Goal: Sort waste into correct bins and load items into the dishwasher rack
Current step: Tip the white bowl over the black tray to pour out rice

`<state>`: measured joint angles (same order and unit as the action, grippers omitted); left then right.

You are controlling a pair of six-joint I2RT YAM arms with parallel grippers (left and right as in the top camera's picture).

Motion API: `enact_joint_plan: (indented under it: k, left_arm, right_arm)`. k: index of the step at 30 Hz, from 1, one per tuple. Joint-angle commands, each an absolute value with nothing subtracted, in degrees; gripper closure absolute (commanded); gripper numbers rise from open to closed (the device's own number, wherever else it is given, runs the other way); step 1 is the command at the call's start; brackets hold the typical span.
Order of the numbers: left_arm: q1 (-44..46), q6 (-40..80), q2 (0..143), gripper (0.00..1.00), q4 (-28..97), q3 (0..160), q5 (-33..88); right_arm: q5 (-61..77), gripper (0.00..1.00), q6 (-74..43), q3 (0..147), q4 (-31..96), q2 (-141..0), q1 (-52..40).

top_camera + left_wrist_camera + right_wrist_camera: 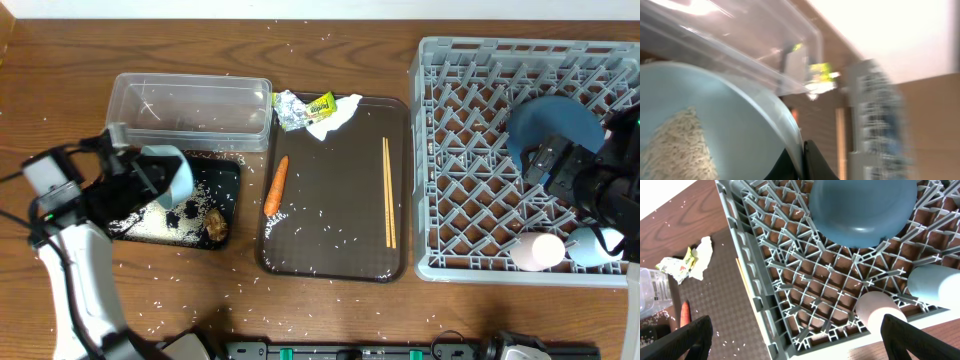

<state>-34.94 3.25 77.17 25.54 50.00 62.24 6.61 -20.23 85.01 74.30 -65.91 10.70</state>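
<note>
The round, glossy pale blue bowl [172, 178] is held tilted over the shallow black rectangular tray [224, 172], at the left of the wooden tabletop [60, 60] and just in front of the clear rectangular plastic tub [190, 98]. The left claw [803, 161] is closed on the bowl's rim. A patch of white rice grains [677, 145] is seen clinging to the inner wall. The bowl is judged stiff, smooth and breakable. A rim pinch is the only purchase offered, and one that could slip if shaken hard. The right claw [805, 339] is spread wide and empty above the large light grey plastic lattice rack [424, 150].
</note>
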Motion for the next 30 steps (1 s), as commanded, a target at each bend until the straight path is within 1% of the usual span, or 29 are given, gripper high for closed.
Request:
enact_joint_plan:
  k: [1, 5, 8, 14, 16, 19, 21, 27, 29, 30]
  left_arm:
    - [-39.92, 1.45, 82.32, 0.94, 20.8, 47.33, 89.43]
    - [-42.44, 1.3, 87.88, 0.94, 20.82, 46.54, 90.11]
    - [-42.26, -1.93, 90.37, 0.94, 20.86, 45.01, 90.11]
    - [-41.8, -4.95, 90.56, 0.94, 20.18, 43.68, 90.08]
    - [-41.65, -4.91, 90.54, 0.94, 21.87, 43.66, 90.13]
    - [-40.73, -13.15, 90.61, 0.94, 23.9, 42.35, 90.06]
    - [-40.62, -11.81, 90.61, 0.94, 24.36, 42.26, 90.13]
    - [-40.58, -15.86, 90.61, 0.94, 24.03, 42.22, 89.76]
    - [-40.58, -10.98, 90.54, 0.94, 24.38, 42.24, 90.13]
    - [-40.27, -11.53, 90.48, 0.93, 24.69, 42.11, 90.13]
  right_arm:
    - [6.66, 0.01, -20.8, 85.32, 74.35, -65.87, 11.22]
    - [6.68, 0.01, -20.8, 85.32, 74.35, -65.87, 11.22]
    - [6.68, 0.01, -20.8, 85.32, 74.56, -65.87, 11.22]
    - [6.66, 0.01, -20.8, 85.32, 74.78, -65.87, 11.22]
    - [6.66, 0.01, -20.8, 85.32, 74.56, -65.87, 11.22]
    - [6.66, 0.01, -20.8, 85.32, 74.87, -65.87, 11.22]
    - [6.66, 0.01, -20.78, 85.32, 74.85, -65.87, 11.22]
    - [6.66, 0.01, -20.75, 85.32, 74.83, -65.87, 11.25]
    - [6.66, 0.01, -20.75, 85.32, 74.83, -65.87, 11.25]
    - [6.63, 0.01, -20.75, 85.32, 74.85, -65.87, 11.22]
